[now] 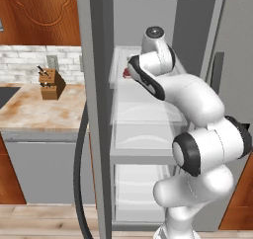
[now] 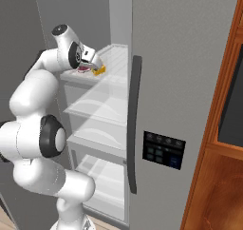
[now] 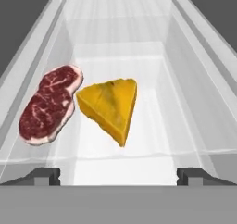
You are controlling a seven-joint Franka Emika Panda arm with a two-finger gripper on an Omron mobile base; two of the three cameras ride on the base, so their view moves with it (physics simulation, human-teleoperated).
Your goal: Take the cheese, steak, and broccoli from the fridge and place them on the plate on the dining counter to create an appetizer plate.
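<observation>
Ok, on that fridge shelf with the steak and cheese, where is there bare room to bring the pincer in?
Bare shelf lies between the cheese and the far side wall, and behind both items toward the back. It is crowded where the steak sits close beside the cheese and near the other wall. The open pincer hovers at the front edge.

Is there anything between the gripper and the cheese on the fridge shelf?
No. In the hand view, only bare white shelf lies between the open gripper and the cheese. The steak lies beside the cheese, off that stretch.
</observation>
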